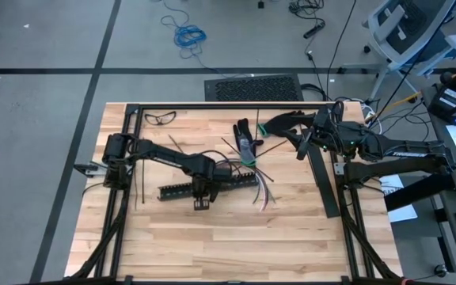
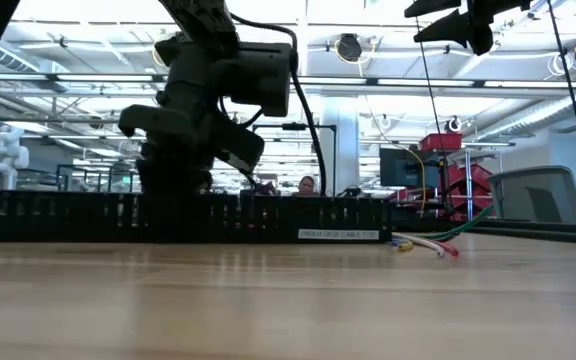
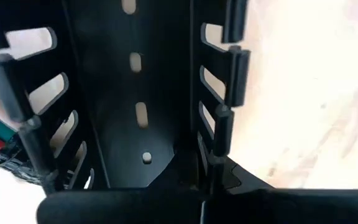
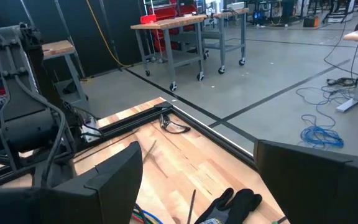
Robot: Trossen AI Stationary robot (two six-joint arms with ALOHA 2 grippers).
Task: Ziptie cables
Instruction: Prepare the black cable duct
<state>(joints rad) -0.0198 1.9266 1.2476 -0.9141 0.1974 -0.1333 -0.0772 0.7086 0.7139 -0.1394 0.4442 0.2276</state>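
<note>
The cables (image 1: 261, 188), thin white, red, green and orange wires, lie loose on the wood at the right end of a long black slotted rail (image 1: 212, 187); their ends also show in the low view (image 2: 428, 243). Thin dark zipties (image 1: 177, 146) lie scattered on the table farther back. My left gripper (image 1: 202, 198) points down into the rail (image 3: 135, 93), fingers shut, near the rail's middle. My right gripper (image 4: 197, 149) hangs high over the table's far right, level and open, with nothing between its fingers. My left gripper comes from above, pointing down, with its shut fingers (image 3: 197, 202) at the foot of one slotted side wall (image 3: 219, 124) of the rail. The gripper's own body hides the tips. Whether they pinch or touch the wall cannot be told. The rail lies flat on the table.
A black glove (image 1: 248, 136) lies behind the cables. Safety glasses (image 1: 161, 118) sit at the far left corner. A flat black bar (image 1: 323, 182) lies along the right side. A dark frame (image 1: 212, 105) borders the table. Open wood lies toward the near edge.
</note>
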